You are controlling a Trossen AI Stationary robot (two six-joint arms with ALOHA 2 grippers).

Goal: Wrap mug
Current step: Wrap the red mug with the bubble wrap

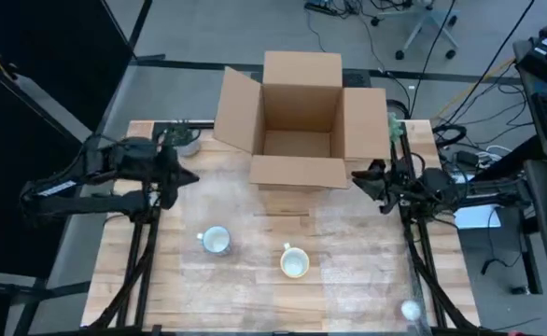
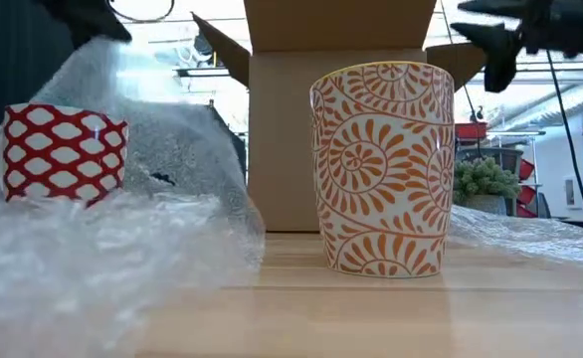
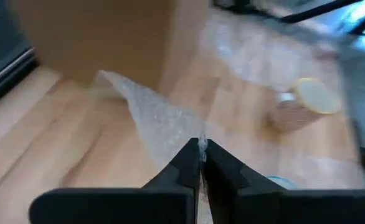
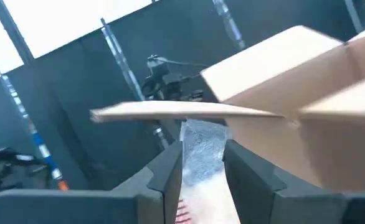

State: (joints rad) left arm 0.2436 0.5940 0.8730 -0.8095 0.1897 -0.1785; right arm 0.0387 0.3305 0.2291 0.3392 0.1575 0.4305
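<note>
- The left gripper (image 1: 186, 175) hangs to the left of the open brown cardboard box (image 1: 297, 121). Its fingers are pressed together on a corner of the clear, crinkled bubble wrap sheet (image 3: 164, 121).
- That sheet looks to drape from the pinch down to the pale wooden table (image 1: 255, 289), soft and puckered, lying in heaps in the low view.
- The round red-and-white lattice-patterned mug (image 1: 217, 240) stands upright in front of the box, to its left, and sits on the wrap in the low view.
- The round orange-and-white swirl-patterned mug (image 1: 294, 262) stands upright in front of the box, on bare wood just right of the first.
- Judged from above, the lattice mug lies nearer the left arm, between it and the table's front edge, so a pull of the sheet over that mug is likely that arm's work.
- The right gripper (image 1: 359, 177) hovers at the box's right front corner, open and empty, with bubble wrap beyond its fingers in its wrist view.
</note>
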